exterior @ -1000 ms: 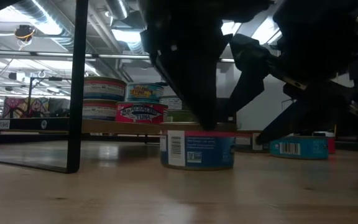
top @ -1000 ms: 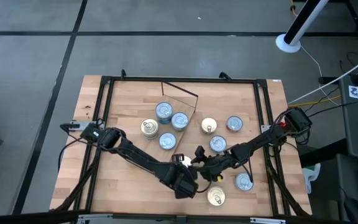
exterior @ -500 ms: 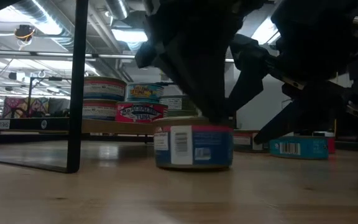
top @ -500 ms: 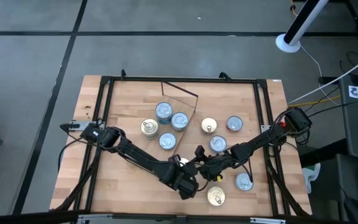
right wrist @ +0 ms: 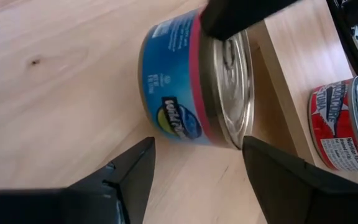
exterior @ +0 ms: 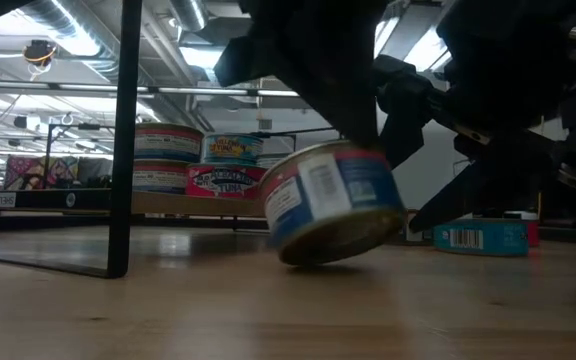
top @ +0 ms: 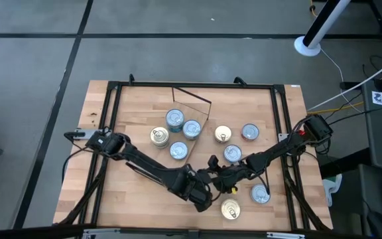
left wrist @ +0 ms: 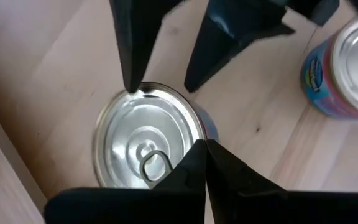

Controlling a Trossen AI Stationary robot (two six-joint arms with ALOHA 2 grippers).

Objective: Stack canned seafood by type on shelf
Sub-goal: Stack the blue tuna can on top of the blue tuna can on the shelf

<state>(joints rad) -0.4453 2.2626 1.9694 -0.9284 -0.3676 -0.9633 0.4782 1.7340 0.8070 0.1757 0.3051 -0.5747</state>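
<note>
L claw (left wrist: 205, 155) pinched together on tilted can (exterior: 333, 205) rim – R claw (right wrist: 197, 163) apart, just beside.

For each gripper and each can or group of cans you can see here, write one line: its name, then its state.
left gripper: shut, tips gripping the tilted can's rim.
right gripper: open, jaws either side of the tilted can, not gripping.
tilted can: held tilted just above the table.
stacked cans: upright, two high on the shelf.
gold-lidded can: upright, untouched.
</note>
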